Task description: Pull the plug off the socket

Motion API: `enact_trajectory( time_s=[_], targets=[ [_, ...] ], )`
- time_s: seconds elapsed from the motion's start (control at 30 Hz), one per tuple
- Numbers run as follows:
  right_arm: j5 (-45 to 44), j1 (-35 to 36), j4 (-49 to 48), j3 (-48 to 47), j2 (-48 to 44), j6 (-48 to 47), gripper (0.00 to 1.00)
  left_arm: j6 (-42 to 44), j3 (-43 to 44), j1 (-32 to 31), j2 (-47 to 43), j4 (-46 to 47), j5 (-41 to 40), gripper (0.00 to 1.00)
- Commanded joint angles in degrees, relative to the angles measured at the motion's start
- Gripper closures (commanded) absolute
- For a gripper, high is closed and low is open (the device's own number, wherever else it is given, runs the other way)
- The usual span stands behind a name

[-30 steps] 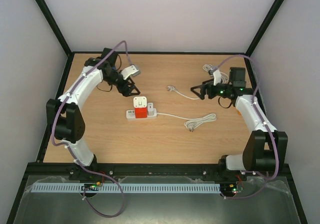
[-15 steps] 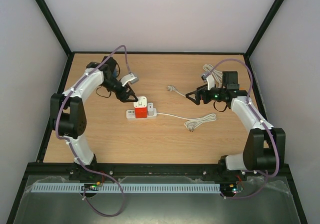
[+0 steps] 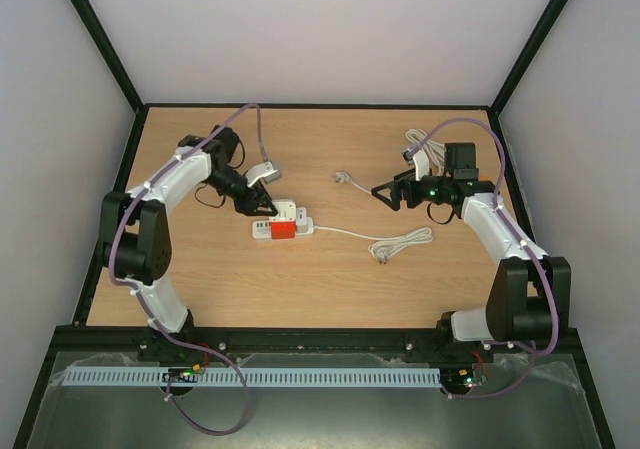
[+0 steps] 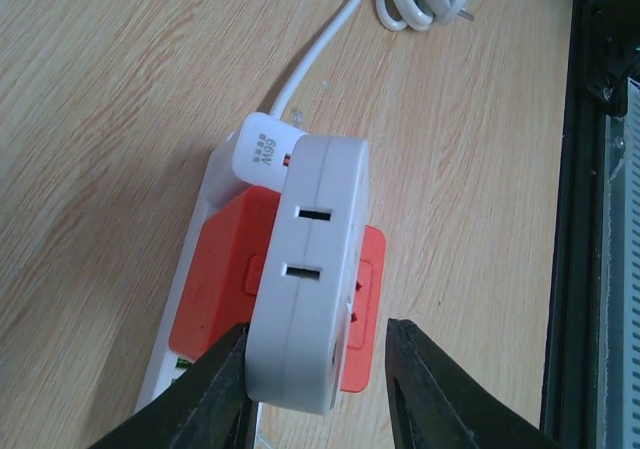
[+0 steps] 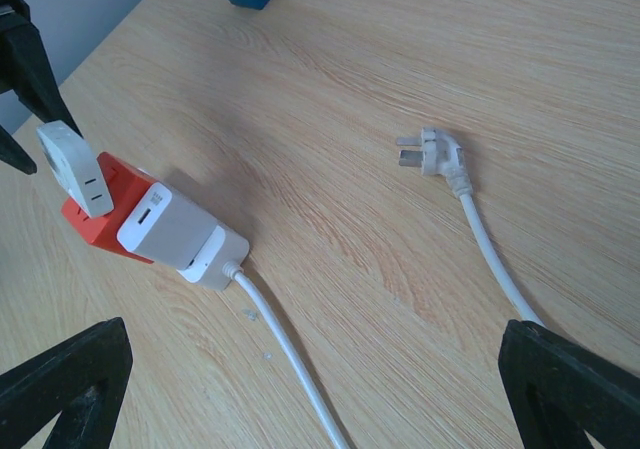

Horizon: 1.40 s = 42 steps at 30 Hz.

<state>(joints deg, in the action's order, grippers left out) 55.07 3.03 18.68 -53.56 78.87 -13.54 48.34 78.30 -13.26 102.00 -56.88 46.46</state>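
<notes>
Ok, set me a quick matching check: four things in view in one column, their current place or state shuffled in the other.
Things:
1. square white adapter
2. loose plug
3. coiled cord
4. right gripper

States:
A. open, holding nothing
B. straddled by the left gripper
C. lying alone on the table, prongs bare
D. wound into loops

Pairs: 1-B, 2-C, 3-D, 4-A

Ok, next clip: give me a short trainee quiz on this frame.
1. True or false: the right gripper is open and holds nothing.
2. The left gripper straddles: A) the white adapter; B) the loose plug; C) the coiled cable.
3. Fill in: the white adapter sits on the ___ block of the power strip.
Key: 1 true; 2 A; 3 red.
</notes>
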Motion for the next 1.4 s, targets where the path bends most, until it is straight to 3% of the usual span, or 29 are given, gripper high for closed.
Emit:
enact_trajectory(
  time_s=[0.0,0.2,0.43,0.6,1.07,1.37],
  targets=[
    [-0.6,0.0,-1.7,0.6,0.2,-0.6,0.02,-0.3,-2.4,-1.0,-4.5,3.3,1.2,0.63],
    [-1.0,0.0,-1.7,0.6,0.2,-0.6,0.02,-3.1,-6.7,-3.0,-8.4,11.0,-2.8,0.65],
    [-1.1,0.0,-1.6,0.6,0.1,-0.7,0.02,-4.1,-9.7,-4.5,-10.3,16.0,-7.3,0.76],
    [-0.5,0.0,-2.1,1.0,-0.3,-1.1,0.02,-1.1,-11.1,-4.5,-11.2,15.0,-7.9,0.85],
    [0.9,0.7,-2.4,1.7,-0.6,-2.4,0.02,2.6,-12.7,-6.2,-11.8,13.2,-4.5,0.98],
    [-3.7,10.0,-4.6,1.7,0.6,-8.3,0.02,2.0,-11.0,-4.5,-8.2,12.5,-3.9,0.98]
  ],
)
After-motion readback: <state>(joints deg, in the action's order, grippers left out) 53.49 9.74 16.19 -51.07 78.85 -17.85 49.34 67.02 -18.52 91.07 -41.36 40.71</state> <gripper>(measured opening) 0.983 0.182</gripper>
